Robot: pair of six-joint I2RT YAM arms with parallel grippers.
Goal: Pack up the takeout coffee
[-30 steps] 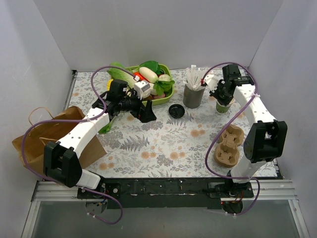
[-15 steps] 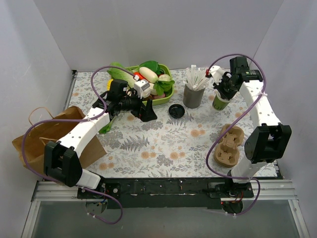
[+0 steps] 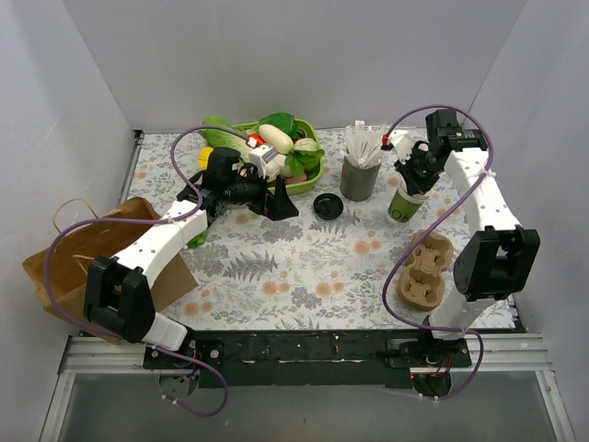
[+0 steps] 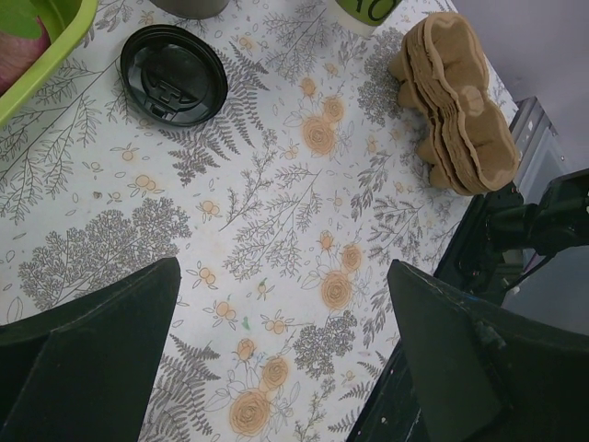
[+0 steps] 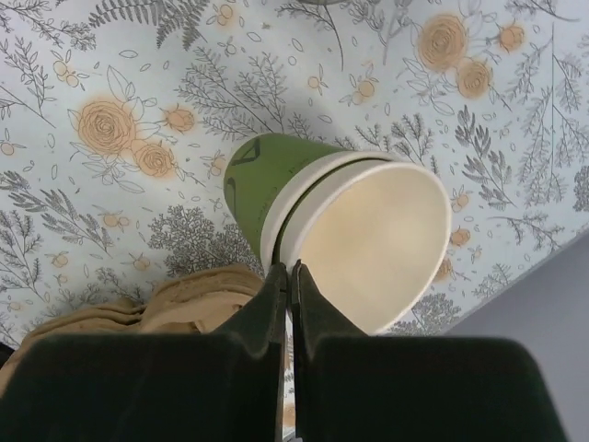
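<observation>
Tabletop: green cup in end effector

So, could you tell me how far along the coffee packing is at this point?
Nothing looks packed yet: the cup carrier sits empty and the paper bag lies at the left edge. In hand: the right gripper pinches the rim of the lidless green cup; the left gripper is open and empty. Left: the black lid lies alone on the table, and the cup probably needs lidding, then packing.
</observation>
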